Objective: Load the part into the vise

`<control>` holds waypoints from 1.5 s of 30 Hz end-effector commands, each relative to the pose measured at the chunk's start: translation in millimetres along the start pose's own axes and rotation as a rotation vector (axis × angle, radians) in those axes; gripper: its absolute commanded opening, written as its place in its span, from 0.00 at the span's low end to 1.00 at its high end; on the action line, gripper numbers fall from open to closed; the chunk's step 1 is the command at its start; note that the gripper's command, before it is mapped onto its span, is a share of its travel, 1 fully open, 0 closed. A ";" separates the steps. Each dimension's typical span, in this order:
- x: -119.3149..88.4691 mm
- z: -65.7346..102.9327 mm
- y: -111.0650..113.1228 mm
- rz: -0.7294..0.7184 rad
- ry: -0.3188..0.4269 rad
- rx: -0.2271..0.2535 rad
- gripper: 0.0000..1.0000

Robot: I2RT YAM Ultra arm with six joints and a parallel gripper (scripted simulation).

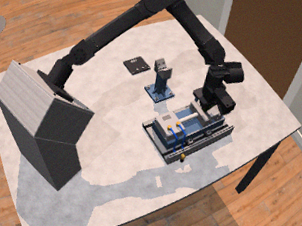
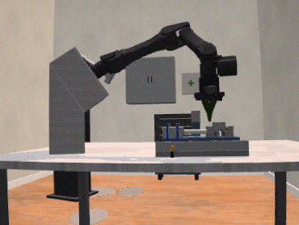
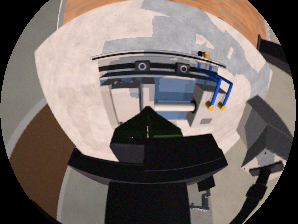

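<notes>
My gripper (image 2: 209, 114) is shut and holds nothing. Its green fingertips point straight down, a little above the right end of the vise (image 2: 201, 139). In the side view a grey block with a notch (image 2: 221, 130) lies low in the vise just below and right of the fingertips; I take it for the part, and I cannot tell which way its slot faces. In the overhead view the gripper (image 1: 204, 104) hides that end of the vise (image 1: 187, 129). The dark infeed plate (image 1: 135, 66) has no block on it. In the wrist view the fingertips (image 3: 148, 123) hang over the vise's moving jaw.
The V-block stand (image 1: 160, 81) on its blue base stands between the infeed plate and the vise, with nothing in it. The air cylinder with blue air hoses (image 1: 175, 131) is at the vise's left end. A large grey robot base (image 1: 38, 120) fills the table's left.
</notes>
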State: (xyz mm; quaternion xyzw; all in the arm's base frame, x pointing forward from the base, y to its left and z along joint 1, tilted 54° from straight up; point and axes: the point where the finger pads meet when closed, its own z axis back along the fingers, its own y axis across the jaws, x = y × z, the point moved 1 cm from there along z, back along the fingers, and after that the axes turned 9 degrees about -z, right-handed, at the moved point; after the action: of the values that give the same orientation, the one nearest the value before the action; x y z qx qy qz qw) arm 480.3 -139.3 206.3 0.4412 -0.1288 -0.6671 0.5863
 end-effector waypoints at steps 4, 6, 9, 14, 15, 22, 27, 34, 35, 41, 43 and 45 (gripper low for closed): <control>11.0 6.6 3.6 -0.004 -0.026 0.011 0.00; 4.0 15.6 11.4 0.015 -0.029 0.033 0.00; 4.0 15.7 12.0 0.016 -0.029 0.035 0.00; 4.0 15.7 12.0 0.016 -0.029 0.035 0.00; 4.0 15.7 12.0 0.016 -0.029 0.035 0.00; 4.0 15.7 12.0 0.016 -0.029 0.035 0.00; 4.0 15.7 12.0 0.016 -0.029 0.035 0.00; 4.0 15.7 12.0 0.016 -0.029 0.035 0.00; 4.0 15.7 12.0 0.016 -0.029 0.035 0.00; 4.0 15.7 12.0 0.016 -0.029 0.035 0.00; 4.0 15.7 12.0 0.017 -0.029 0.035 0.00; 4.1 15.9 13.3 0.018 -0.029 0.036 0.00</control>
State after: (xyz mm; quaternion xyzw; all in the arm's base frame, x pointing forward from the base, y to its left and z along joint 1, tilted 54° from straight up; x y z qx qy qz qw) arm 480.7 -139.5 203.0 0.4399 -0.1260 -0.6685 0.5863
